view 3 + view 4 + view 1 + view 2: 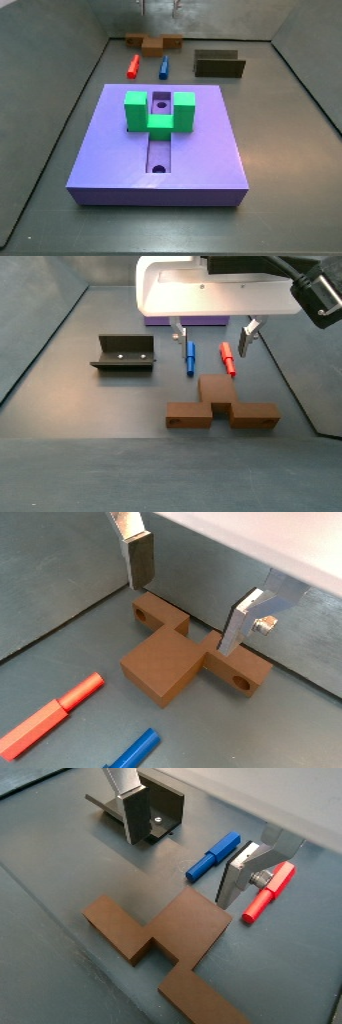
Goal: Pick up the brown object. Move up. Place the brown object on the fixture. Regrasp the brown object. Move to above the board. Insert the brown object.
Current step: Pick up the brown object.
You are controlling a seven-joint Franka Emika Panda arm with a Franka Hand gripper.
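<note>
gripper (pixel 213 334) open above brown object (pixel 221 405), fixture (pixel 123 353) channel empty

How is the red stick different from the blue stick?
The red stick is red; the blue stick is blue. The red one lies nearer the brown object and the open hand, the blue one nearer the fixture. Both lie flat, side by side.

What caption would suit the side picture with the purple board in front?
Purple board with green block in front; brown object, fixture and open gripper behind.
</note>
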